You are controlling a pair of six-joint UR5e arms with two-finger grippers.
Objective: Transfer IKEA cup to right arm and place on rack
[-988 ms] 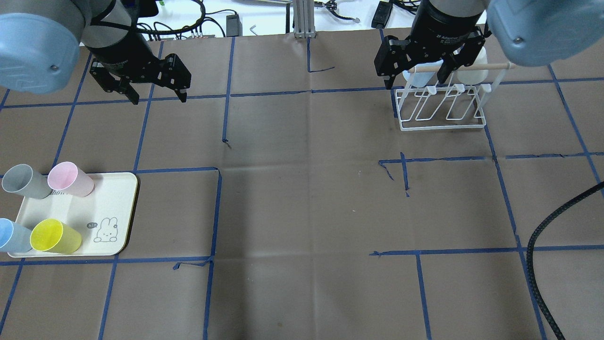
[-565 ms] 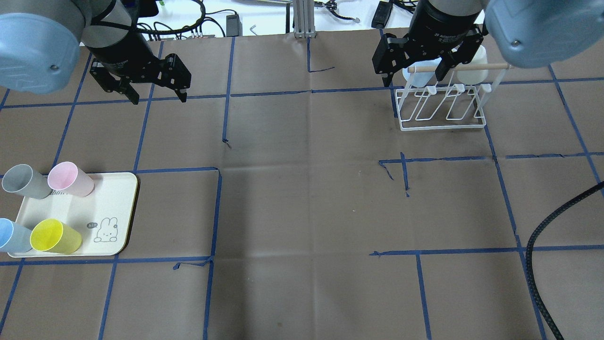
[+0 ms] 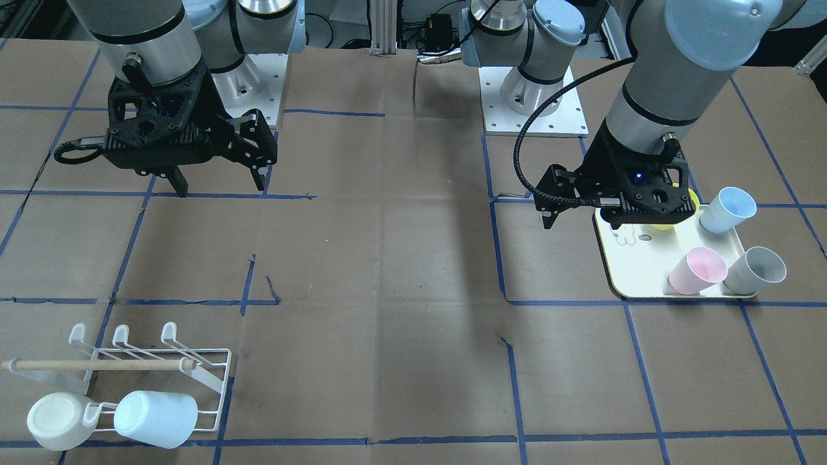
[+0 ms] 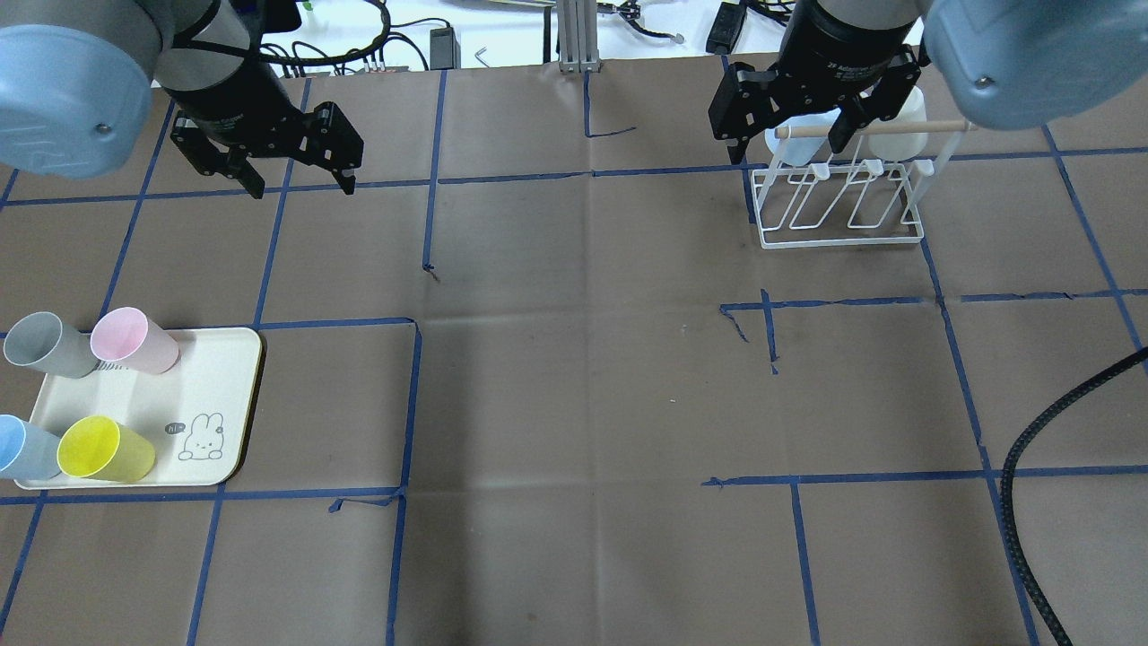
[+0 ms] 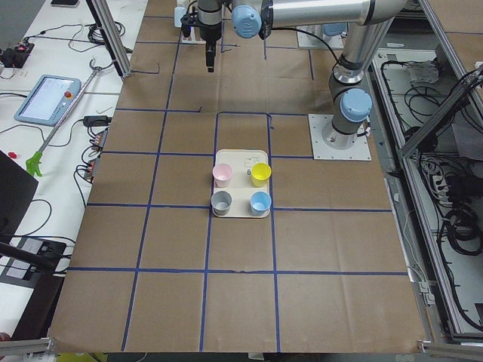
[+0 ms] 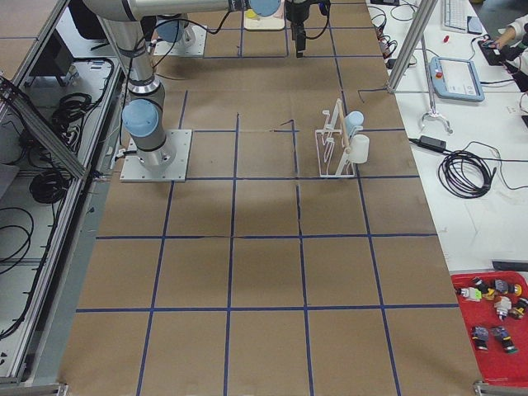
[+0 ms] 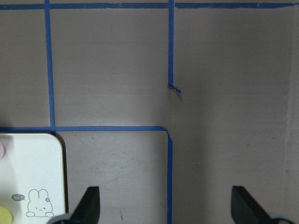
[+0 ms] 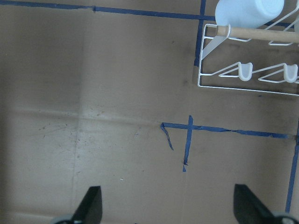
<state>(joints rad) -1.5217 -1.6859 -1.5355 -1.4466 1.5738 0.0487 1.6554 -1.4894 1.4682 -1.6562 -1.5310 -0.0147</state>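
The right arm (image 3: 139, 39) hangs above the table (image 3: 387, 258), fingers (image 8: 92, 203) spread, pointing down.

Right end effector (image 4: 789, 148) has not moved.

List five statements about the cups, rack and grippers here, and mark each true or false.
1. The tray holds four cups. True.
2. The left gripper grips the yellow cup. False: it is open and empty, and the yellow cup is on the tray.
3. Two cups hang on the rack. True.
4. The right gripper is shut. False: its jaws are apart, holding nothing.
5. The rack's cups are pink and grey. False: they are a pale blue cup and a white cup.
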